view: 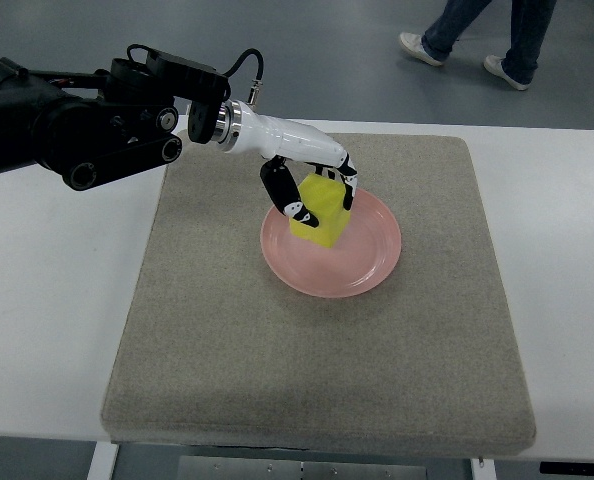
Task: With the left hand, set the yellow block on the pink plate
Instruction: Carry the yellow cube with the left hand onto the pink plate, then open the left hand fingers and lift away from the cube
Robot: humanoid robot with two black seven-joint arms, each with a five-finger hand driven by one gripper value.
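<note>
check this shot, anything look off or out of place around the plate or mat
Nothing stands out. The left robot hand grips the yellow block over the pink plate, which lies flat and intact on the grey mat. No spills or damage. A person's legs pass beyond the table.

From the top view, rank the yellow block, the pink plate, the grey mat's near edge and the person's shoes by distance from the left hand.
1. yellow block: held in the left hand.
2. pink plate: directly beneath.
3. grey mat near edge: bottom of picture.
4. Person's shoes: on the floor, upper right.
</note>
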